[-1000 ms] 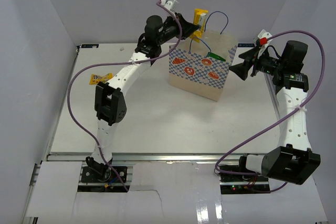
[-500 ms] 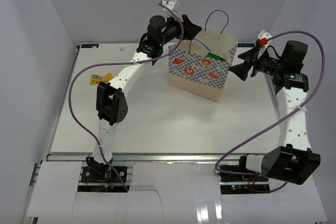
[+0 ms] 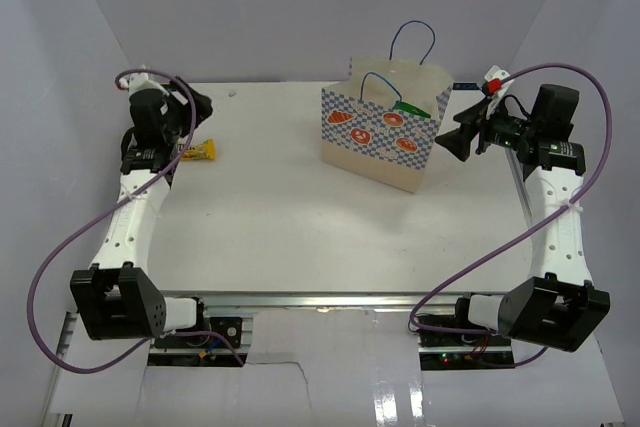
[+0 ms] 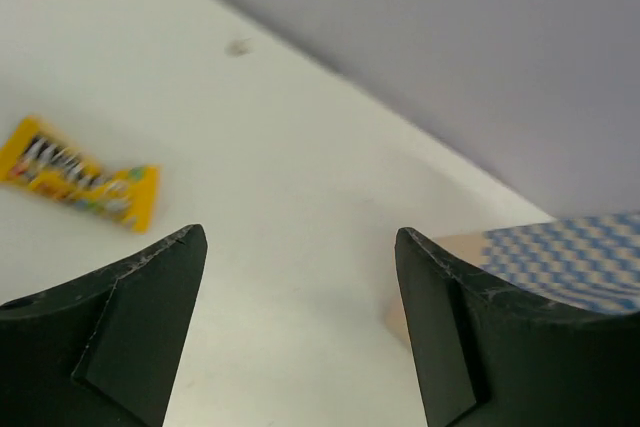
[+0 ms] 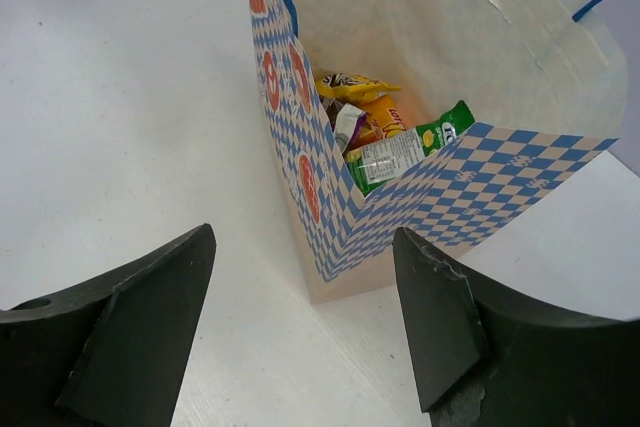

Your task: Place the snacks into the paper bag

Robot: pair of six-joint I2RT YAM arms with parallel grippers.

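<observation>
The paper bag stands upright at the back middle of the table. In the right wrist view the paper bag holds snacks: a yellow pack, an orange pouch and a green bag. One yellow candy pack lies flat on the table at the far left, and the left wrist view shows this candy pack too. My left gripper hovers open and empty just behind it; the left gripper has wide jaws. My right gripper is open and empty beside the bag's right side, and the right gripper looks down into it.
White walls close the table in at the back and both sides. The bag's blue cord handles stick up above its rim. Purple cables loop off both arms.
My left arm swung from above the bag back to the far left of the table. Its jaws opened and the yellow pack it held is gone from them. The right arm barely moved.
</observation>
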